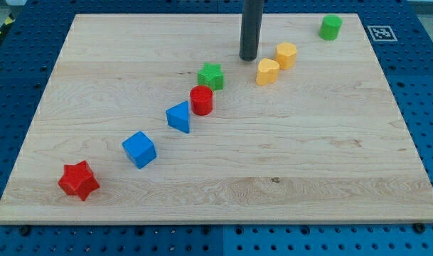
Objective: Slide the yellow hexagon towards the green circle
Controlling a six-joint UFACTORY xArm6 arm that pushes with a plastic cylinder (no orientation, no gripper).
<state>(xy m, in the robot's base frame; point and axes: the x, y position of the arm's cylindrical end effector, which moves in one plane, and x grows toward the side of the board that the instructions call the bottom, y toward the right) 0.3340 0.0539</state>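
Red star (79, 180): sitting nearest, at the view's bottom left.
Tip (248, 58): resting just left of both yellow blocks; no fingers to report.
Hexagon (286, 55): lying beside yellow heart (267, 72), well short of green circle (330, 27).
Risk: likely catching the heart, skewing the push.

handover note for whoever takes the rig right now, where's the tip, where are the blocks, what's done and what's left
My tip is on the board, just left of the two yellow blocks, touching neither.
The yellow hexagon sits up and right of the yellow heart, close beside it.
The green circle is near the view's top right corner, apart from the hexagon.
Done: nothing shows as finished; a gap remains between hexagon and circle.
Left: get behind the hexagon on its lower-left side and slide it up and right, probably without catching the heart.
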